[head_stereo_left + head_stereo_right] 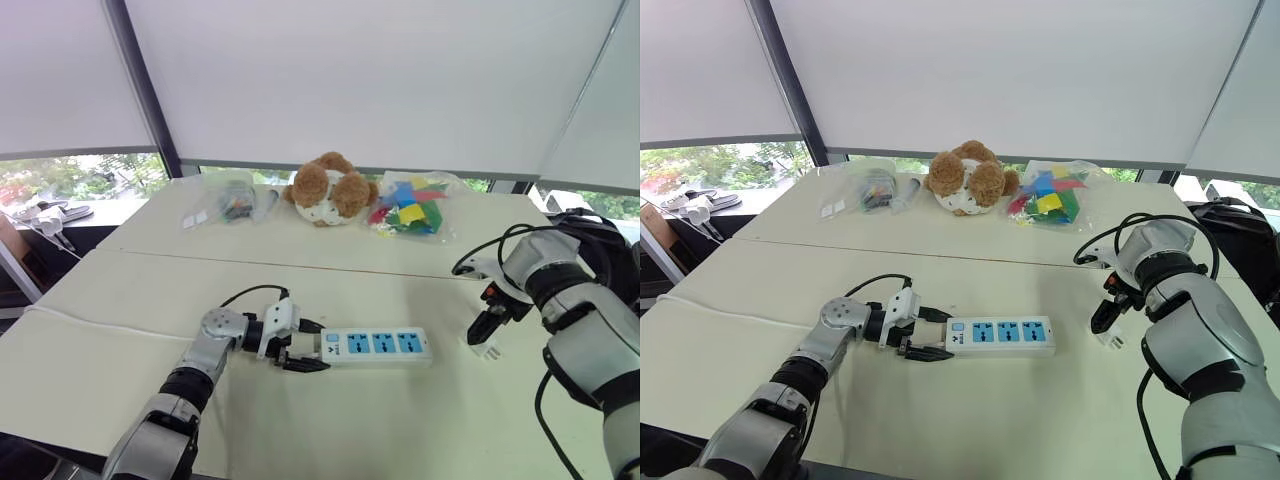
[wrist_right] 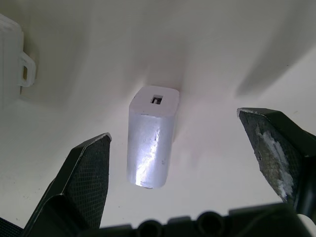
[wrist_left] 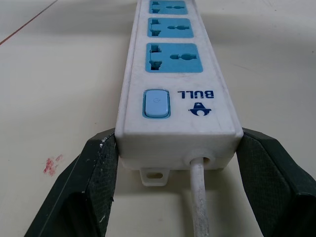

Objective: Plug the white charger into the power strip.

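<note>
The left hand (image 1: 306, 347) grips the cord end of the power strip (image 1: 385, 345), a black finger pressed to each long side. The strip lies flat on the surface (image 1: 350, 420), sockets up, its long axis running from that hand toward the robot's right. Just past the strip's free end, the right hand (image 2: 174, 124) is spread wide astride the white charger (image 2: 150, 138), touching neither side. The charger's port end is turned toward that hand, and its long axis lies flat.
</note>
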You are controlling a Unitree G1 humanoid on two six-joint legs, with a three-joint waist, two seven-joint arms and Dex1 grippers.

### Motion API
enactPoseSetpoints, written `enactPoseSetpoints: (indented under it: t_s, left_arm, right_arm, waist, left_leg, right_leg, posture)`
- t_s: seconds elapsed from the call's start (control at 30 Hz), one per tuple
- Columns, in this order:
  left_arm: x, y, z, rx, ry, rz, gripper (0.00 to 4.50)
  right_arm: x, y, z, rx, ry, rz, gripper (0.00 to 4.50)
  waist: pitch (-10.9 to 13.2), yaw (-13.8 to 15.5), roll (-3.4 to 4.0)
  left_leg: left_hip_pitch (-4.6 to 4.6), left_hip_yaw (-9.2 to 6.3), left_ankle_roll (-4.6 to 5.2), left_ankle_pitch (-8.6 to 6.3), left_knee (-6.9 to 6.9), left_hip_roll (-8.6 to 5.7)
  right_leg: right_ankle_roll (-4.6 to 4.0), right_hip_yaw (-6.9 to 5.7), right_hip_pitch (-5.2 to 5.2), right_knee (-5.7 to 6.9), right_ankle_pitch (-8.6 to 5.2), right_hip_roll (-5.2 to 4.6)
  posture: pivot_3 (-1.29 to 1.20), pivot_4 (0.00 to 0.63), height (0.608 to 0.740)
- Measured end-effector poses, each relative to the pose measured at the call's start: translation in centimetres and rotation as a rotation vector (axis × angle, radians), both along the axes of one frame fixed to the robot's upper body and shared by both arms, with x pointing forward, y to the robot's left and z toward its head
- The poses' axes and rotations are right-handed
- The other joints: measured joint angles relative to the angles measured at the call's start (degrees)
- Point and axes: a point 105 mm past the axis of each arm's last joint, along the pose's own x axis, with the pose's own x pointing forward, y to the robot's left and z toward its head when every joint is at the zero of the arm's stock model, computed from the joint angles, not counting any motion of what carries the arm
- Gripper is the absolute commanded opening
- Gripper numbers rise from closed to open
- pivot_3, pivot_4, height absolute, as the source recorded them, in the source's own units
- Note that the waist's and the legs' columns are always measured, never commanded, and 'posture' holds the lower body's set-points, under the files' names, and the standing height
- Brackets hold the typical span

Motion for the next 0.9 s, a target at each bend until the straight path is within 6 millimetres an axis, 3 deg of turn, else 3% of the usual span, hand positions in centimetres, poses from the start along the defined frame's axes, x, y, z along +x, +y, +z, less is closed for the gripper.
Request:
enactPoseSetpoints:
  t_s: [0.2,0.43,0.57,0.67,0.8,0.9]
  left_arm:
    - [0.0,-0.1,-0.2,-0.012,-0.002,0.018,2.92]
    - [0.1,-0.1,-0.3,-0.014,0.006,0.018,2.92]
    - [0.2,-0.2,-0.2,-0.008,0.021,0.001,2.92]
    - [0.3,-0.4,0.0,0.004,0.033,-0.027,2.92]
    - [0.4,0.1,0.4,0.05,0.038,-0.068,2.92]
    - [0.7,0.5,0.7,0.093,0.046,-0.095,2.92]
  right_arm:
    - [-0.2,0.0,-0.8,-0.011,0.032,0.01,0.7]
    - [0.0,0.5,-0.3,0.045,0.009,0.022,0.71]
    - [0.9,1.8,2.3,0.16,-0.131,0.156,0.71]
    - [1.0,3.7,4.5,0.398,-0.336,0.305,0.71]
    - [-1.4,6.2,4.1,0.689,-0.48,0.43,0.71]
    - [-2.0,8.8,4.8,0.893,-0.675,0.449,0.71]
  waist:
    - [-0.02,-0.13,0.03]
    - [-0.02,-0.19,0.06]
    - [-0.02,-0.22,0.11]
    - [-0.03,-0.21,0.06]
    - [-0.02,-0.54,-0.01]
    - [-0.01,-1.59,-0.04]
  left_leg:
    - [0.06,-0.03,0.0,0.0,0.13,-0.03]
    - [0.12,-0.08,0.0,-0.01,0.16,-0.05]
    - [0.11,-0.11,0.01,-0.02,0.17,-0.07]
    - [0.12,-0.21,0.09,-0.07,0.16,-0.07]
    - [0.08,-0.24,0.21,-0.15,0.09,-0.06]
    - [0.15,-0.29,0.23,-0.15,0.01,0.02]
  right_leg:
    - [0.0,0.0,0.16,-0.02,0.0,-0.02]
    - [0.01,-0.01,0.26,-0.05,-0.01,-0.01]
    - [0.2,-0.01,0.3,-0.09,-0.02,-0.02]
    - [0.39,-0.04,0.44,-0.2,-0.05,-0.01]
    - [0.47,-0.05,0.39,-0.18,-0.09,0.01]
    - [0.46,-0.05,0.37,-0.08,-0.09,0.11]
  posture:
    - [0.0,0.15,0.739]
    - [0.0,0.15,0.739]
    - [0.0,0.15,0.739]
    - [0.0,0.15,0.739]
    - [0.0,0.15,0.739]
    - [0.0,0.15,0.739]
